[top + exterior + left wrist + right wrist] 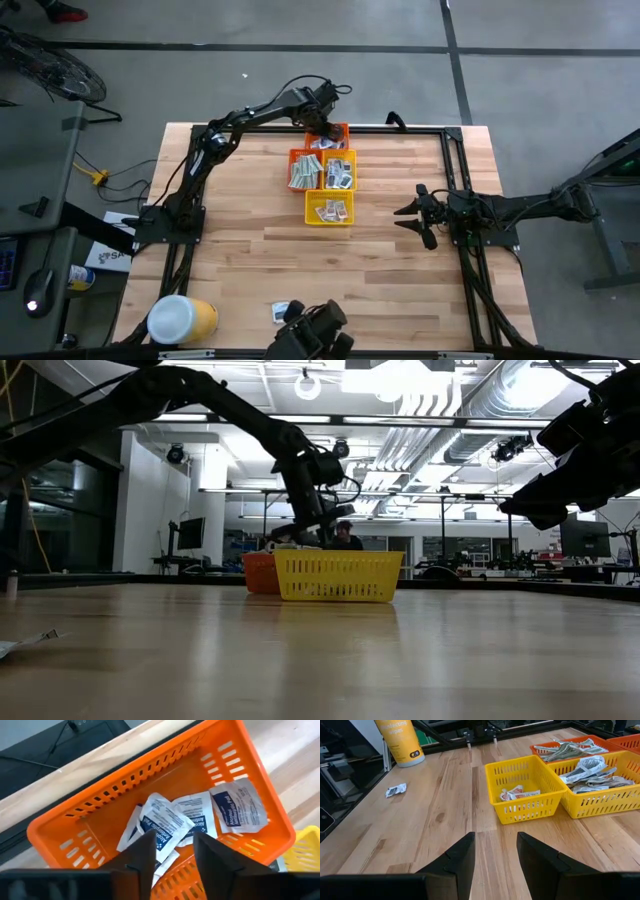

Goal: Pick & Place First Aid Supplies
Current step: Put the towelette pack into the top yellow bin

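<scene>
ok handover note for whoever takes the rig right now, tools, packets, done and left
Left tool: open over the far orange basket, nothing between its fingers; white packets lie inside the basket.
Right tool: open, empty, waiting above bare table on the right side.
Done: packets fill the four baskets.
Left: one loose packet near the yellow tub at the table's near edge.

Four baskets [323,180] crowd the far middle of the bench [240,250]; the left gripper [326,128] blocks the rear orange one. Wide bare wood lies open between them and the tub [182,318].
</scene>
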Controlling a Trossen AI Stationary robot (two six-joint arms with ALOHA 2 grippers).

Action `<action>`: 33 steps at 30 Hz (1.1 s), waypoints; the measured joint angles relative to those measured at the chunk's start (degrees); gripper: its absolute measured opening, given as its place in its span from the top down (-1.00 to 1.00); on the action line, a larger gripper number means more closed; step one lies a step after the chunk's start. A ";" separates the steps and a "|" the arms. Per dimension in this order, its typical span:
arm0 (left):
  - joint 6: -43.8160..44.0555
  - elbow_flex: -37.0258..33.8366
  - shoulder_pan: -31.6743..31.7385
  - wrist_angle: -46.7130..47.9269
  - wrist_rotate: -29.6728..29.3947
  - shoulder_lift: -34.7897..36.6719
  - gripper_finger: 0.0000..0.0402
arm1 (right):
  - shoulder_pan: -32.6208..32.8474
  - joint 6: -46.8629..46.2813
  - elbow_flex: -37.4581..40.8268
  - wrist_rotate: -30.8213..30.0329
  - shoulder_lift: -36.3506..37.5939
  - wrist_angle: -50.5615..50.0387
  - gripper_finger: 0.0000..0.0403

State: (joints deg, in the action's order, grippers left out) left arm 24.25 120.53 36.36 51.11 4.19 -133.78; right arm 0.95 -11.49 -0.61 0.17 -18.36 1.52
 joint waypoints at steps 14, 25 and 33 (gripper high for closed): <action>-0.52 3.43 -0.39 4.56 0.83 0.66 0.17 | -0.01 0.01 -0.01 -0.01 0.02 0.00 0.31; -1.97 13.21 -1.90 19.18 -3.02 2.54 0.48 | -0.02 0.00 0.00 0.00 0.01 0.00 0.31; -9.38 12.97 -8.31 35.37 -8.07 7.27 0.82 | 0.00 -0.01 -0.01 -0.01 0.02 0.00 0.31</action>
State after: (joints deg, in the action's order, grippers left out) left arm 14.87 133.50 28.04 86.48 -3.89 -126.50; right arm 0.95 -11.51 -0.62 0.16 -18.35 1.52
